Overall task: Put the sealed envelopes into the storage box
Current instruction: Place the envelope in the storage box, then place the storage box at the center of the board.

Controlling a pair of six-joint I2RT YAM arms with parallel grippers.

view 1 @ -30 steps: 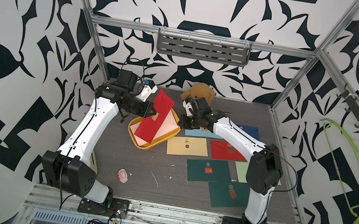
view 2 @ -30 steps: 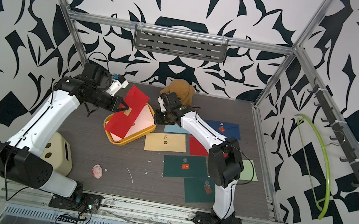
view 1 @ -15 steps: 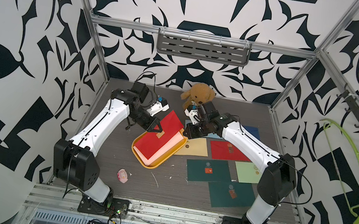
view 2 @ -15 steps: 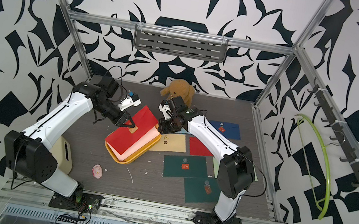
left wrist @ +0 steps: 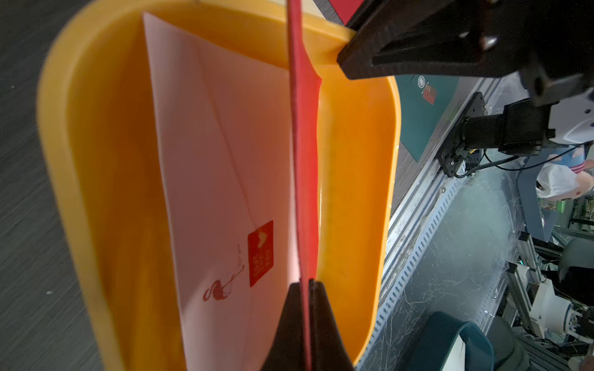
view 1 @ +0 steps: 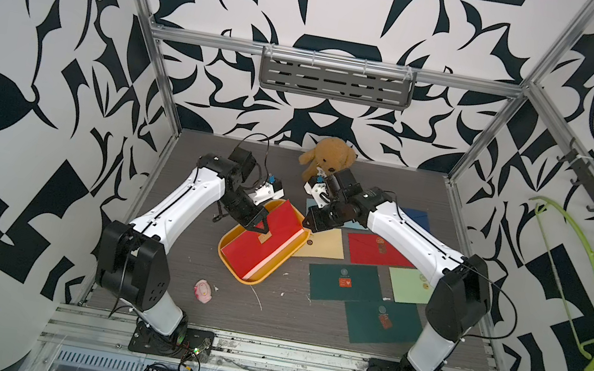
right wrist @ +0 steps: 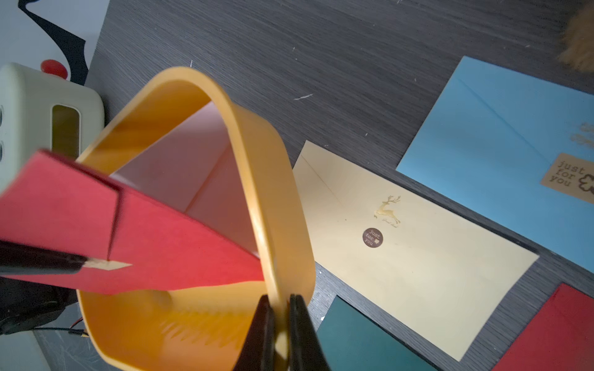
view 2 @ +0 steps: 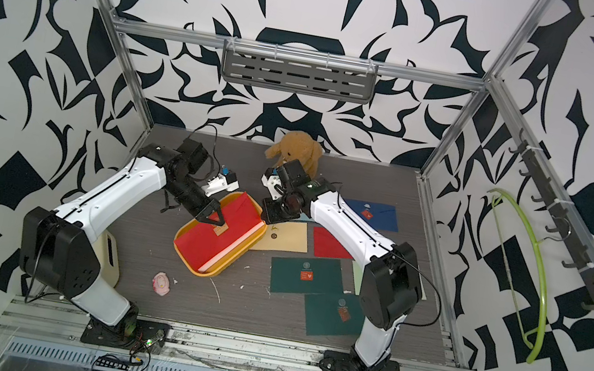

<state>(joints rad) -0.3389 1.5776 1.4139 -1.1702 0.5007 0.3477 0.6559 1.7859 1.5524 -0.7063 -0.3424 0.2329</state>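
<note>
Left wrist view: the left gripper (left wrist: 305, 284) is pressed together on the edge of a red envelope (left wrist: 303, 128). This envelope is seen edge-on and hangs slanted inside the storage box (left wrist: 356, 192), above a pink envelope (left wrist: 218, 160) lying flat on the bottom. Going L to R in the room: a cream box (view 2: 110, 252) shows in a top view beside the left arm base, then a small pink toy (view 1: 203, 290), then the storage box approx. mid-table w/ the red envelope covering most of it. The right gripper (right wrist: 279, 298) is clamped on the box's rim. Just beside the box lies a yellow envelope (view 1: 322, 244), then a light blue envelope (right wrist: 498, 154), another red one (view 1: 379, 250), two dark green envelopes (view 1: 346, 284), a pale green envelope (view 1: 412, 285) and a navy envelope (view 1: 417, 218). A teddy bear (view 1: 329, 157) sits at the back wall.
</note>
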